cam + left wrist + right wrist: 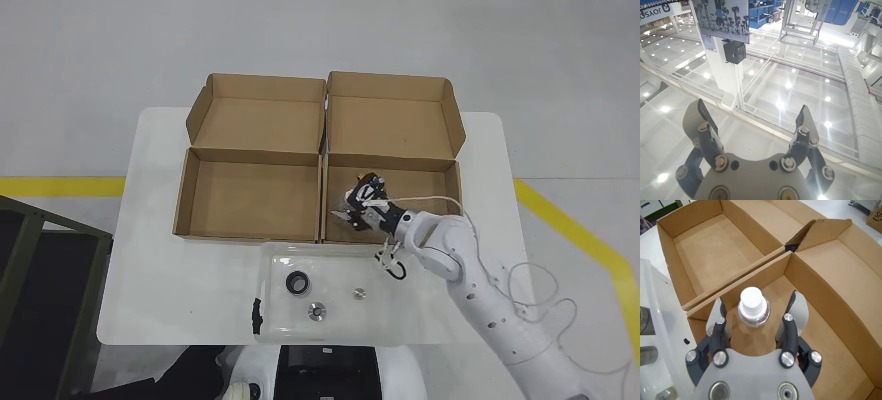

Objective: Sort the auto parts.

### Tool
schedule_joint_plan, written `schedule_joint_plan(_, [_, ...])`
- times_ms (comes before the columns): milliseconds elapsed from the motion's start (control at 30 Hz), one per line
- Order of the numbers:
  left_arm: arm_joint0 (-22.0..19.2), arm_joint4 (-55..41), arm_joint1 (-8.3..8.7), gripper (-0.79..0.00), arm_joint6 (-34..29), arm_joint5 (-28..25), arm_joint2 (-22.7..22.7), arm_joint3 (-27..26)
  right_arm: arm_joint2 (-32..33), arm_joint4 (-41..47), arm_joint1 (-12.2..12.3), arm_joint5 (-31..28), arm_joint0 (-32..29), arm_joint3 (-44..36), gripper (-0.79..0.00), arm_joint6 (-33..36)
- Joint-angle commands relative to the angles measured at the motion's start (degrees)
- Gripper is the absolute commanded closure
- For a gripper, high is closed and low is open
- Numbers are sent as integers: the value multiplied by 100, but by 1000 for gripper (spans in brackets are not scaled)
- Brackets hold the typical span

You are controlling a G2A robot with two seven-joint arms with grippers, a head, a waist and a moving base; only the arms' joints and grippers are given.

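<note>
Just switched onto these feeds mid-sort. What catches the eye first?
The right gripper, jaws open, straddles a white-capped clear part that stands upright in the cardboard box on the robot's right, without touching it. Nearer the robot, a clear bin holds a black ring, a metal disc and a smaller metal piece.

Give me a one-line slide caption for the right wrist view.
Right gripper, open, flanks a white-capped clear part standing upright in one cardboard box, a second box alongside.
</note>
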Motion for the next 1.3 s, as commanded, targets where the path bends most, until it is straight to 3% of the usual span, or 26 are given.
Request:
schedule_joint_plan(0, [0,0,0,-785,0,0,0,0,113,-51,28,-9,-105,-233,-742,-18])
schedule_joint_plan(100, [0,0,0,-785,0,0,0,0,335,-173,91,-64,-335,-711,-785,15])
schedule_joint_plan(667, [0,0,0,-785,0,0,0,0,1364,-637,438,-1118,-2382,-3030,-785,119])
schedule_joint_plan(933, [0,0,0,-785,0,0,0,0,1558,-1272,550,-1558,-3138,-3467,-785,-176])
schedule_joint_plan(1267, [0,0,0,-785,0,0,0,0,1475,-1937,627,-1899,-3418,-3482,-785,-212])
